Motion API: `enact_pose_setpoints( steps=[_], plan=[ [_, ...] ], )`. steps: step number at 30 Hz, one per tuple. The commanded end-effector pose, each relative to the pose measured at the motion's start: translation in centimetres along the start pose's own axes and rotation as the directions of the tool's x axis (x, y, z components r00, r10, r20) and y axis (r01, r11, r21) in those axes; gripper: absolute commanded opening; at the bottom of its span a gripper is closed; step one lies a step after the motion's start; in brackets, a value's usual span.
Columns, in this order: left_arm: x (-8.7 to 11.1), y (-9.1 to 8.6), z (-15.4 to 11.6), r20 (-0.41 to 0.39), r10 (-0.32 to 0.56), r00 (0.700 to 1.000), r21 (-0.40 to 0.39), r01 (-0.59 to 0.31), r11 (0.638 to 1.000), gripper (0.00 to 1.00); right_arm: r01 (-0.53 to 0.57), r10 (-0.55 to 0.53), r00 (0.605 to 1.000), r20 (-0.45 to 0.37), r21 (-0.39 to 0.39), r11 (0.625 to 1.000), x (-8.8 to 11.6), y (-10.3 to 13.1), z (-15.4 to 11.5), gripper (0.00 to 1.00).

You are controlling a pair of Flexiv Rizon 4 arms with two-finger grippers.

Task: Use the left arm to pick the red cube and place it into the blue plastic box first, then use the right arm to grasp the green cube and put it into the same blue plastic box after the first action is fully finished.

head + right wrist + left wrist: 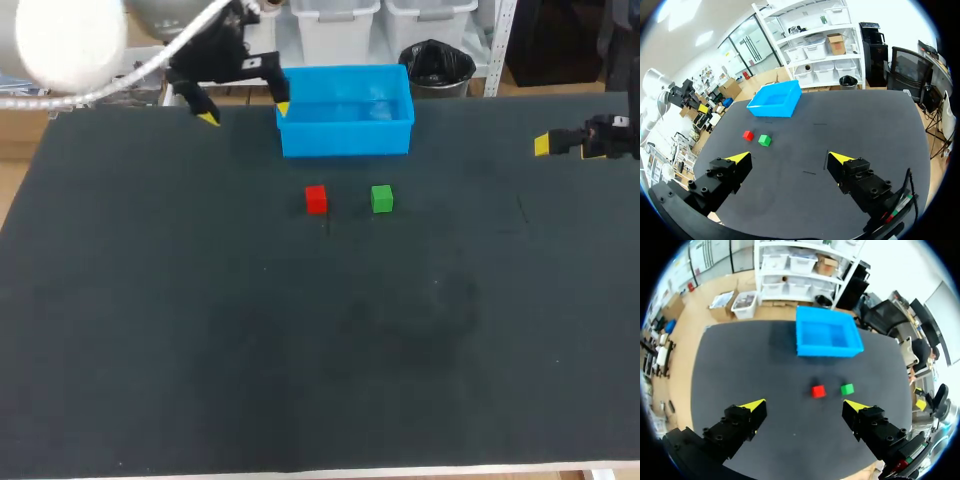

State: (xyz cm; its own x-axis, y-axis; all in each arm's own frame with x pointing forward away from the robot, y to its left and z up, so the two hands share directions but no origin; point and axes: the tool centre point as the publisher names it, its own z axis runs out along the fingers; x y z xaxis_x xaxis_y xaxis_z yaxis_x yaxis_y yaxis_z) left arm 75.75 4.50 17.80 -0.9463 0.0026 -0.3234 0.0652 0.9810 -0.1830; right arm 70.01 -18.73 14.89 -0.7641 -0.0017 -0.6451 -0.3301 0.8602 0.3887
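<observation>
A red cube and a green cube sit side by side on the dark table, red to the left. Just behind them stands the blue plastic box, with nothing visible inside. My left gripper hangs open high at the box's left rear corner, holding nothing. Far to the right, my right gripper is open and empty, well away from both cubes.
The black table top spreads wide in front of the cubes. Its front edge runs along the near side and its back edge lies just behind the box.
</observation>
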Motion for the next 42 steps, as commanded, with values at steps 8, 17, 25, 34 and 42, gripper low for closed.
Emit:
enact_pose_setpoints(
  steps=[8, 17, 25, 34, 42],
  plan=[
    [-1.1, -2.6, 2.7, -0.120, 0.010, 0.993, -0.190, -0.033, 0.981, 1.00, -0.002, 0.002, 1.000, -0.001, 0.009, 1.000, 0.0, 0.2, -0.1, 1.00],
    [-1.3, -4.0, 3.8, -0.154, -0.035, 0.987, -0.188, 0.006, 0.982, 1.00, -0.002, 0.002, 1.000, -0.001, 0.009, 1.000, 0.0, 0.2, -0.1, 1.00],
    [-1.5, -5.4, 4.3, -0.163, -0.006, 0.987, -0.175, -0.023, 0.984, 1.00, -0.002, 0.002, 1.000, -0.001, 0.009, 1.000, 0.0, 0.2, -0.1, 1.00],
    [-1.4, -6.1, 4.8, -0.179, 0.004, 0.984, -0.164, -0.034, 0.986, 1.00, -0.002, 0.002, 1.000, -0.001, 0.009, 1.000, 0.0, 0.2, -0.1, 1.00],
    [-1.4, -6.0, 4.7, -0.188, -0.021, 0.982, -0.156, -0.009, 0.988, 1.00, -0.002, 0.002, 1.000, -0.001, 0.009, 1.000, 0.0, 0.2, -0.1, 1.00]
  ],
)
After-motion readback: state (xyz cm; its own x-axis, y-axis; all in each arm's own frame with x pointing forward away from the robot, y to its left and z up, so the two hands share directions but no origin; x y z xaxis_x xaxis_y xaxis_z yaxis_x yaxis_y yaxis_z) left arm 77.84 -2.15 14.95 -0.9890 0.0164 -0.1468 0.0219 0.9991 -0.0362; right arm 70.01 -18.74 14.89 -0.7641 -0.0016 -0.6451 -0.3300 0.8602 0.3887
